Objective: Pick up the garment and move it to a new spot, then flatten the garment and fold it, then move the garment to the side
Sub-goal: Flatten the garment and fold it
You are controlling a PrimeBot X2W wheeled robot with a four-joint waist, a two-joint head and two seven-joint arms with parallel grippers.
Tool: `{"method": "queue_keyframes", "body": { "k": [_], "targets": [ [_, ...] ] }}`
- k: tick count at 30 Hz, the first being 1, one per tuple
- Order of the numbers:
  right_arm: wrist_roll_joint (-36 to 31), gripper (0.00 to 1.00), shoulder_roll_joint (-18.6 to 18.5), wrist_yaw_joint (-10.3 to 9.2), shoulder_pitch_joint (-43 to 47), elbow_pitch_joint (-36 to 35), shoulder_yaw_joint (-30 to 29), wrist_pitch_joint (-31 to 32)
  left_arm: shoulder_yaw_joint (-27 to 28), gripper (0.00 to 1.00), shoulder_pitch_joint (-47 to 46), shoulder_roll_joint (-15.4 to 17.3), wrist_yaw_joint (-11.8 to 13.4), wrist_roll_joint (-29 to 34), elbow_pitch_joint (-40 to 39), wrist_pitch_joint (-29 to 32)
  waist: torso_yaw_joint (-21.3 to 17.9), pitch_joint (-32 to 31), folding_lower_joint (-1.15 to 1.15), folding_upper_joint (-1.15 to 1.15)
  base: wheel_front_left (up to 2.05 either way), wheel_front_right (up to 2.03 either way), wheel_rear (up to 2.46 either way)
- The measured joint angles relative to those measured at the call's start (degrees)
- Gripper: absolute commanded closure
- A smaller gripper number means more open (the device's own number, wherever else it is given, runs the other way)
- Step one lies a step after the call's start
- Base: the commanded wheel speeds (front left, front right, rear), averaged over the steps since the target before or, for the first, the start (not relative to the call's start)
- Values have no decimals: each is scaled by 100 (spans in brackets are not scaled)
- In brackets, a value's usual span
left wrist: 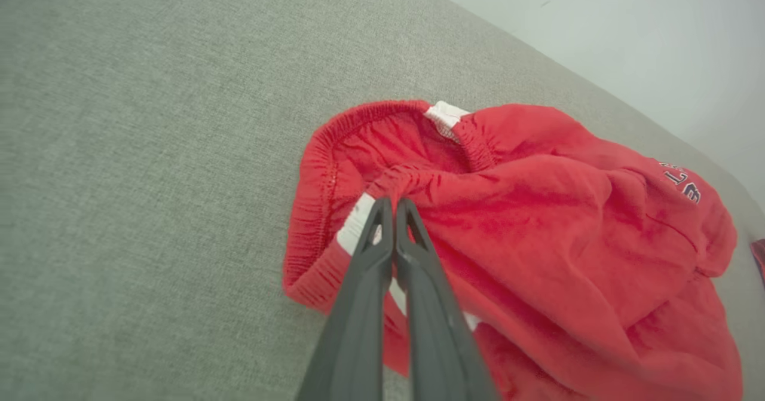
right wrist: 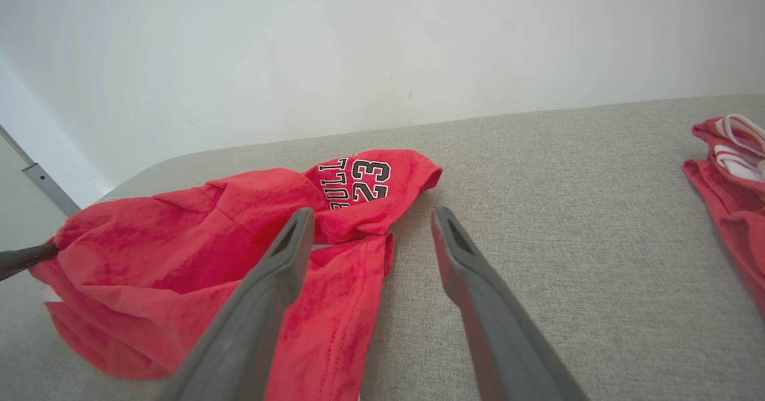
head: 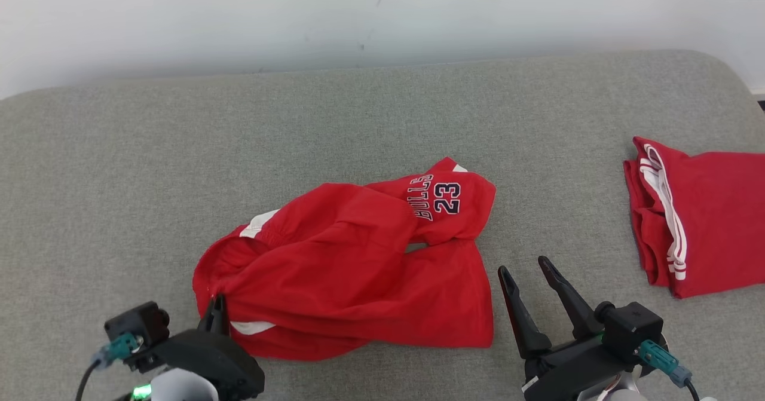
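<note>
The garment (head: 352, 263) is a pair of red shorts with white side stripes and "BULLS 23" lettering, lying crumpled in the middle of the grey cushion. My left gripper (head: 216, 303) is shut on the garment at its waistband, at the near left corner; the left wrist view shows the red fabric (left wrist: 538, 222) bunched at the pinched fingertips of the left gripper (left wrist: 393, 202). My right gripper (head: 526, 266) stands open just right of the garment's near right edge, touching nothing. In the right wrist view the garment (right wrist: 197, 251) lies to the left of the spread right gripper (right wrist: 370, 216).
A second red garment (head: 699, 216) with white stripes lies folded at the right edge of the cushion (head: 382, 114), also seen as red cloth (right wrist: 729, 180) in the right wrist view. A pale wall (head: 358, 12) runs behind the cushion. Bare grey fabric surrounds the shorts.
</note>
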Motion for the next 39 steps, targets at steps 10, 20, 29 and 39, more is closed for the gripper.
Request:
{"method": "queue_keyframes", "body": {
  "k": [10, 20, 29, 39],
  "targets": [
    [41, 0, -68, 0, -3, 38, 21, 0, 122, 0, 350, -71, -103, 88, 112, -803, 2, -84, 0, 0, 0, 0, 0],
    [71, 0, -98, 0, 124, 79, -8, 0, 344, 0, 730, 183, -563, 415, -299, -1749, 20, -357, 0, 0, 0, 0, 0],
    [132, 0, -93, 0, 280, 169, 31, 55, 522, 0, 1121, 189, -1326, 1552, -638, -1863, 68, -599, -1, 0, 0, 0, 0],
    [185, 0, -138, 0, 322, 236, 29, 252, 1132, 0, 1691, -335, -1927, 2268, -731, -1863, 139, -667, 0, 0, 0, 0, 0]
  ]
}}
